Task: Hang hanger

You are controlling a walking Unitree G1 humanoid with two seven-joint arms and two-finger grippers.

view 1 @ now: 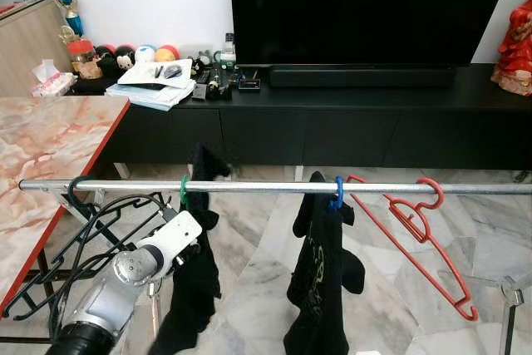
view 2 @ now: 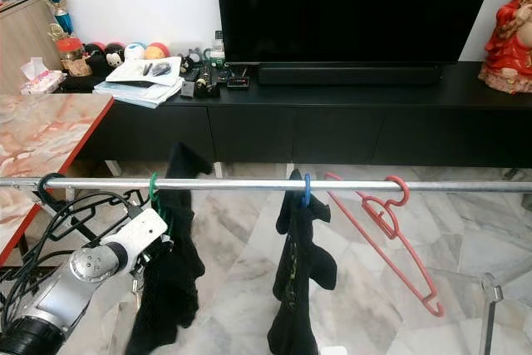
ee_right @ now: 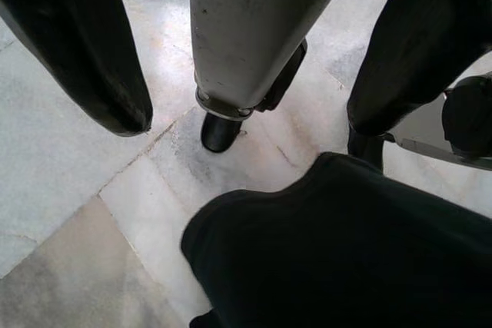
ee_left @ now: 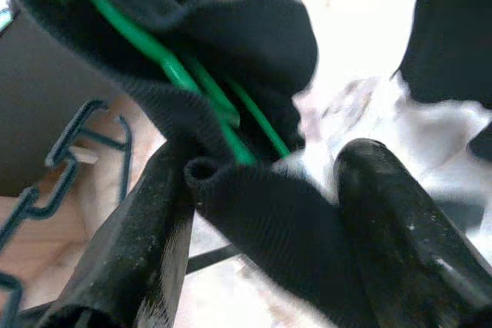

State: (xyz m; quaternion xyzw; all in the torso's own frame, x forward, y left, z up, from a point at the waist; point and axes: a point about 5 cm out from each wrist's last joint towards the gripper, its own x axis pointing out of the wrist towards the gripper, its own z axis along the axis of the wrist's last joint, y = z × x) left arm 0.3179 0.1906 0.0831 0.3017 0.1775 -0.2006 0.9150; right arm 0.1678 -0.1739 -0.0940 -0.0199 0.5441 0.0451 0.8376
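At the rail's (view 1: 249,187) left end a dark hanger (view 1: 79,202) is hooked on, and beside it, over the floor to the right of the marble bench, the left arm reaches up. Just right of that, the green hanger (view 1: 184,193) already sits on the rail by its hook, carrying a black garment (view 1: 195,272). The left hand (ee_left: 261,251) is at this garment below the hook: in the left wrist view its two fingers (ee_left: 138,251) stand a moderate way apart with a fold of the black cloth and the green wire between them, so it looks to be loosely holding cloth, not clamped hard.

Toward the middle of the rail a blue hanger (view 1: 337,197) bears a second black garment (view 1: 320,288); nearer the right end a red hanger (view 1: 416,230) hangs tilted.

With the hook seated, the step in hand seems to be letting go. It would be done well by spreading the fingers fully before drawing back, and drawing back downward and away from the rail, so the cloth does not snag and drag the hook off.

The right hand (ee_right: 246,97) points at the marble floor (ee_right: 92,190), fingers wide apart and holding nothing.
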